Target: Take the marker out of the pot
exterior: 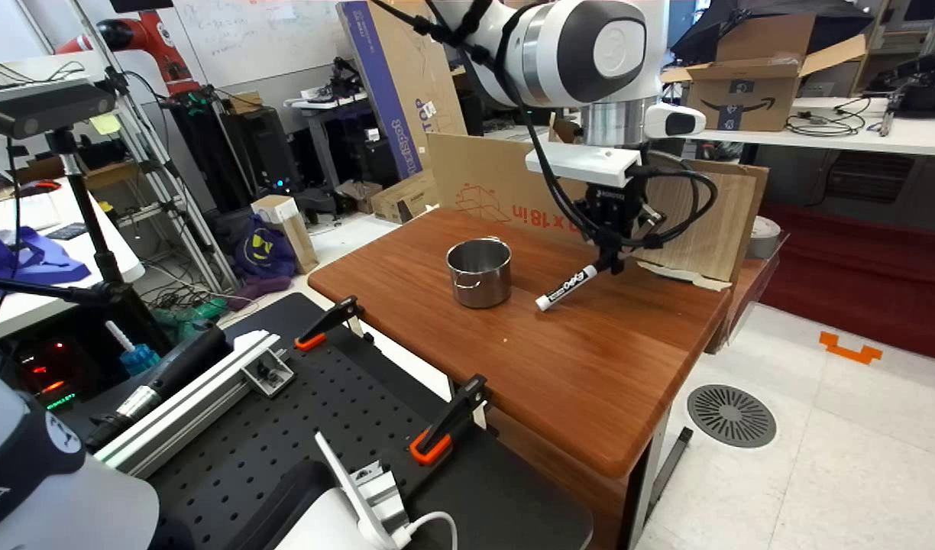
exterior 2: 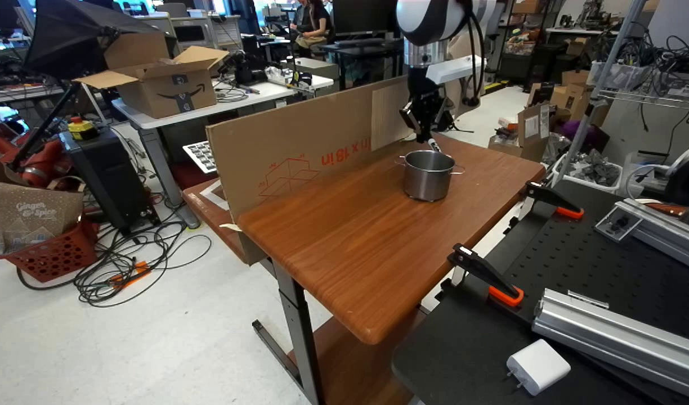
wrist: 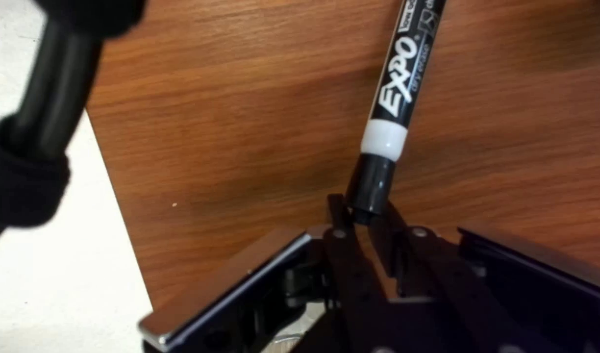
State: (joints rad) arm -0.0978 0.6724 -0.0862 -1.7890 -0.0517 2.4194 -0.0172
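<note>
One marker (wrist: pixel 395 90) slants downward outside the pot (exterior: pixel 492 290), and we have its black end clenched in the pincer (wrist: pixel 364 210). Near it, we see the pot upright on the tabletop (exterior: pixel 574 367); whether the marker's white lower end touches wood, we cannot tell.

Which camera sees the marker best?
The wrist view: the marker looks biggest there and EXPO is readable, though the top edge crops it. In an exterior view it is smaller, but its white end shows. In an exterior view the pot hides part of it.
</note>
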